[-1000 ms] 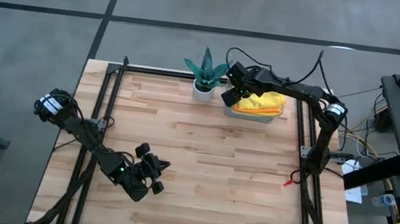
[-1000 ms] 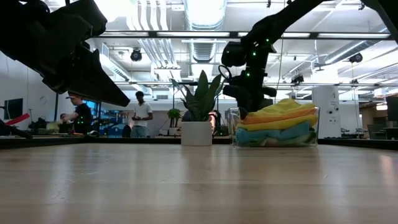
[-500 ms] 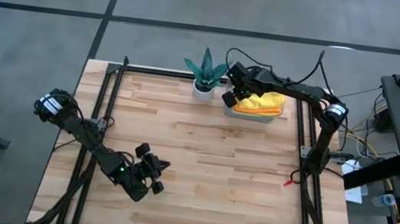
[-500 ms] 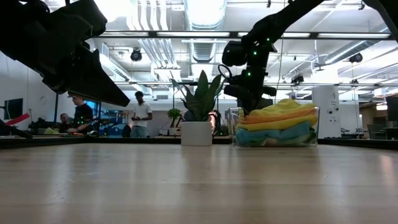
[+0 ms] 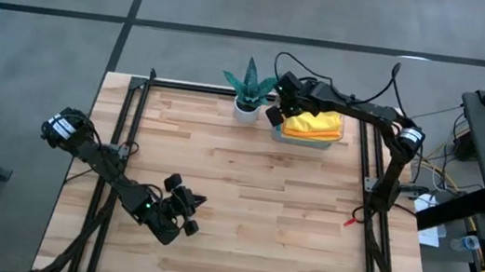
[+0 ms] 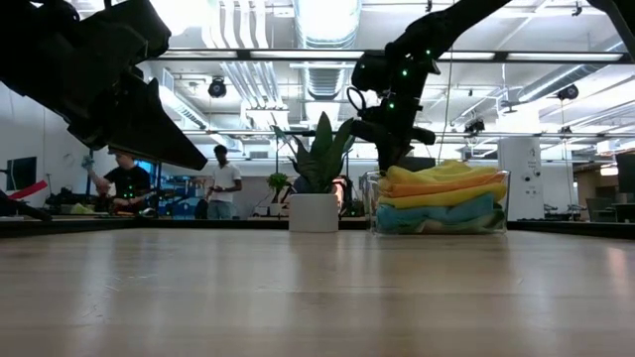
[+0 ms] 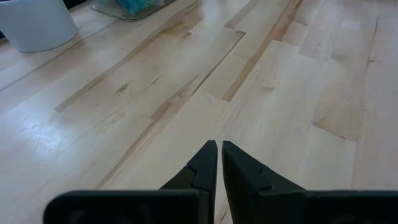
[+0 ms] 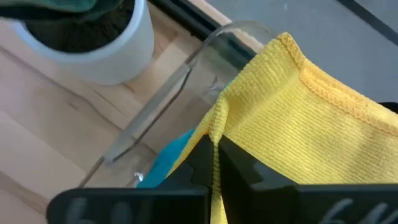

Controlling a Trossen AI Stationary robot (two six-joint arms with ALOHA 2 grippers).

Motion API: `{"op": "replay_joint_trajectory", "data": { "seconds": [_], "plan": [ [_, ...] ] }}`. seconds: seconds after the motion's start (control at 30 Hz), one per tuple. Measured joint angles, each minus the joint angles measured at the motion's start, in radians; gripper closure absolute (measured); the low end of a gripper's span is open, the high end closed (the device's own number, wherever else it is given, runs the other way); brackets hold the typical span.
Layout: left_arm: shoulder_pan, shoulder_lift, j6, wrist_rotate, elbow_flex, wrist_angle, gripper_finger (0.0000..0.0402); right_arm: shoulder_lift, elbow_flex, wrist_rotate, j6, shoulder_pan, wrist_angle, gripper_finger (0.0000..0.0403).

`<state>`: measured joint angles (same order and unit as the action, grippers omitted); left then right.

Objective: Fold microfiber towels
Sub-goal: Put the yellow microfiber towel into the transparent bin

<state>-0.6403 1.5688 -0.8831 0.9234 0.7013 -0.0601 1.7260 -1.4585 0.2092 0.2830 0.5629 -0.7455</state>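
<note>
At the far right corner of the table, the right gripper is clenched on an edge of the top yellow towel, as seen in the right wrist view. The towel stack is held in the clear tray; yellow, orange and blue layers are visible, lower ones less certain. The step in hand is judged to be the first pick: 1 towel is pinched but not yet drawn out of the tray. The next move is judged to call for a lift clear of the tray wall, then a carry to bare wood for spreading. The potted plant stands just beside the tray and could be brushed on the way out. The left gripper is held shut and empty above the near-left boards, waiting. People are seen in the room beyond.
</note>
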Motion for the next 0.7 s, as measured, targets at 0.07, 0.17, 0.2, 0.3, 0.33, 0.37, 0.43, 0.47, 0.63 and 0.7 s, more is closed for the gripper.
{"op": "replay_joint_trajectory", "data": {
  "seconds": [0.07, 0.17, 0.2, 0.3, 0.33, 0.37, 0.43, 0.47, 0.63, 0.7],
  "plan": [
    [0.0, 0.0, 0.0, 0.0, 0.0, 0.0, 0.0391, 0.0, -0.001, 0.001, 0.013, 0.0, 0.005, 0.0394],
    [0.0, 0.0, -0.001, -0.004, 0.0, 0.001, 0.0391, 0.0, 0.0, 0.002, 0.018, 0.0, 0.004, 0.0394],
    [0.0, 0.0, -0.001, -0.006, 0.0, 0.001, 0.0391, 0.0, 0.001, 0.002, 0.019, 0.0, 0.004, 0.0393],
    [0.0, 0.0, -0.001, -0.006, 0.0, 0.001, 0.0391, 0.0, -0.003, 0.001, 0.017, -0.002, 0.0, 0.0383],
    [0.0, 0.0, -0.001, -0.006, 0.0, 0.001, 0.0391, 0.0, -0.004, 0.001, 0.016, -0.004, 0.003, 0.0377],
    [0.0, 0.0, -0.002, -0.006, 0.0, 0.001, 0.0391, 0.0, -0.005, 0.002, 0.016, -0.006, 0.004, 0.037],
    [0.0, 0.0, -0.002, -0.006, 0.0, 0.001, 0.0391, 0.0, -0.005, 0.001, 0.014, -0.006, 0.003, 0.0353],
    [0.0, 0.0, -0.002, -0.006, 0.0, 0.001, 0.0391, 0.0, -0.005, 0.001, 0.013, -0.007, 0.002, 0.0343],
    [0.0, 0.0, -0.002, -0.006, 0.0, 0.001, 0.0391, -0.007, -0.005, 0.001, -0.003, -0.006, 0.0, 0.0286],
    [0.0, 0.0, -0.002, -0.006, 0.0, 0.001, 0.0391, -0.022, -0.005, 0.001, -0.017, -0.006, -0.01, 0.0267]
  ]
}}
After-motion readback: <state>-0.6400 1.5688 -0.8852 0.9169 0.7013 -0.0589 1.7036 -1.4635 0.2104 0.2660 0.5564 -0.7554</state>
